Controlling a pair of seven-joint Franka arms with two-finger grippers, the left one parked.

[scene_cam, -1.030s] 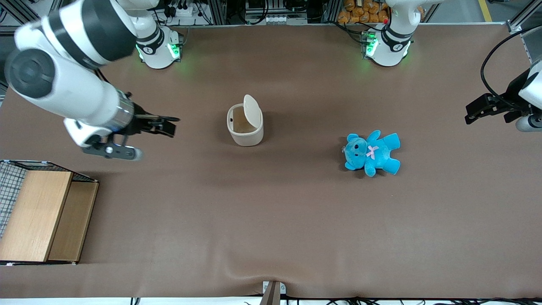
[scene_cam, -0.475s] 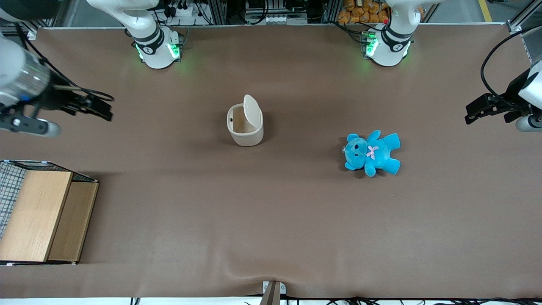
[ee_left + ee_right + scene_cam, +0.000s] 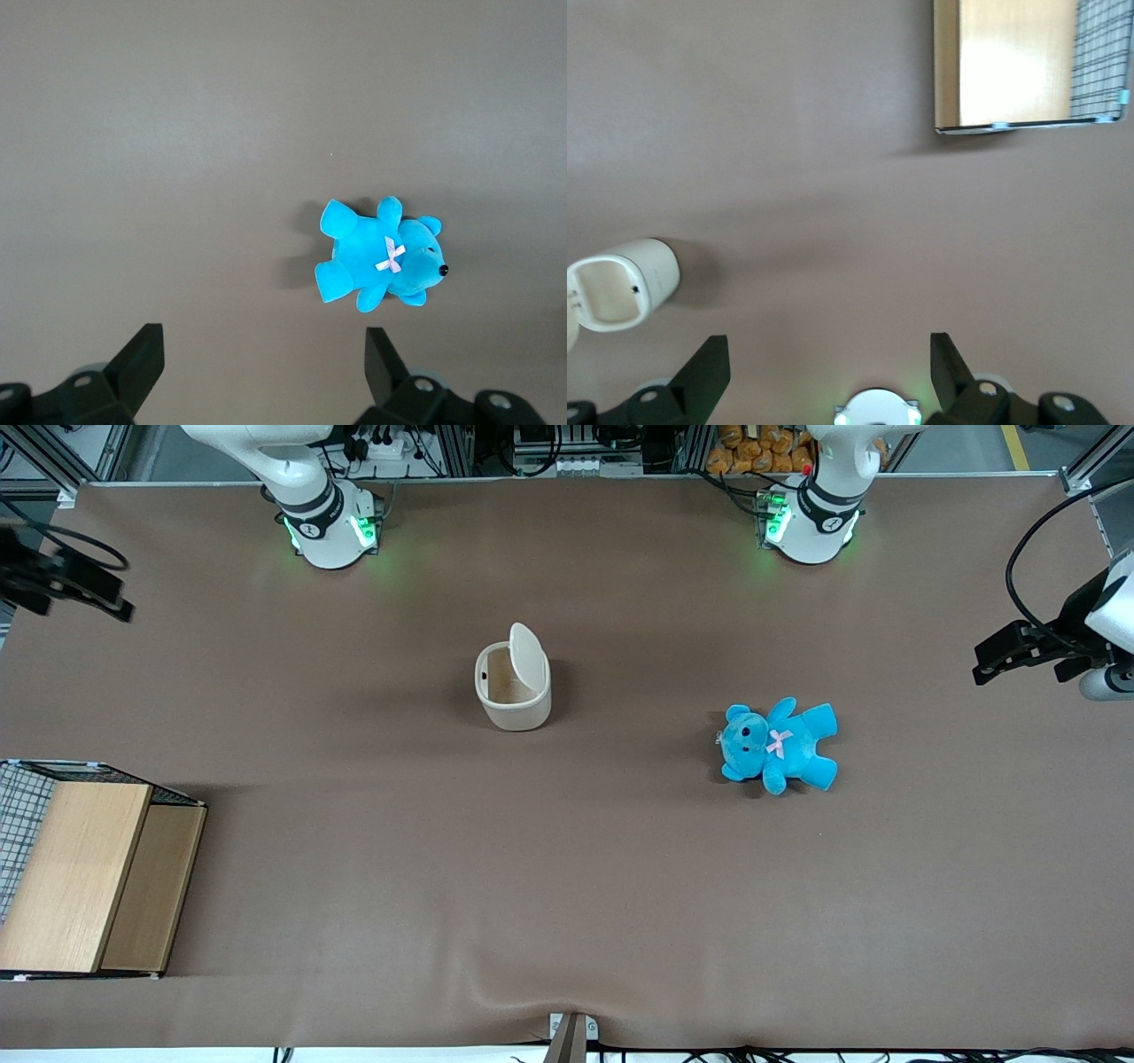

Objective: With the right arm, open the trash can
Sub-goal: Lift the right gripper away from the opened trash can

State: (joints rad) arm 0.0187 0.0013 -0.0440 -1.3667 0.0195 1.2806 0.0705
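The cream-white trash can stands on the brown table, its lid tipped up on edge and its inside showing. It also shows in the right wrist view, mouth open. My right gripper hangs high at the working arm's end of the table, well apart from the can, with only its black end in the front view. In the right wrist view the gripper is open and empty, fingers wide apart over bare table.
A blue teddy lies toward the parked arm's end of the table. A wooden box with wire mesh stands at the working arm's end, nearer the front camera; it shows in the right wrist view. The arm's base glows green.
My right arm has pulled away from the trash can toward the working arm's end of the table and up, nearly leaving the front view. The can stays with its lid up.
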